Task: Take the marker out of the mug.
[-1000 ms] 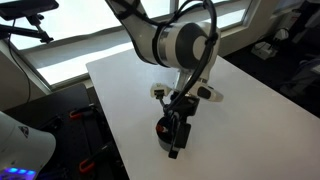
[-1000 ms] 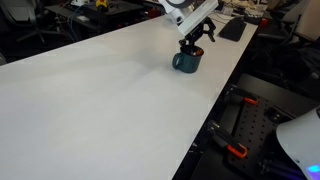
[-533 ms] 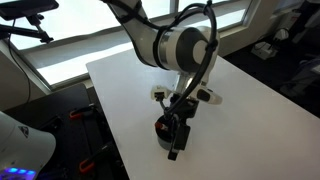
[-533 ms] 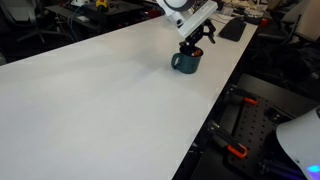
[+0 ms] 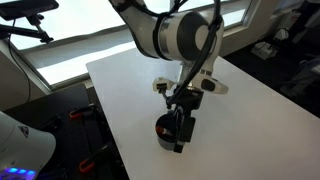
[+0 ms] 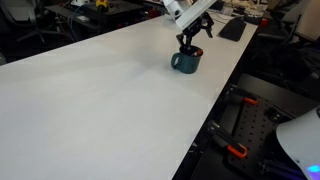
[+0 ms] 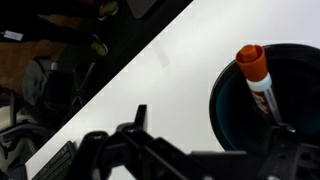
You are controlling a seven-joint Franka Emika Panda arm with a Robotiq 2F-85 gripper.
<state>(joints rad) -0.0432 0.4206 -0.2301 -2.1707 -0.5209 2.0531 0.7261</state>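
End effector over the mug, marker inside – fingers apart

From my wrist view I see the marker standing tilted in the dark mug, its orange-red cap up against the left rim and its whitish section sloping down to the right, where the lower end slips behind a finger of the end effector; the other finger shows well to the left over the white counter, so the jaws stand apart and grip nothing. In both exterior views the end effector hangs just above the mug, which sits near the counter's edge – I can make out the marker's cap there, beside the arm's dark parts
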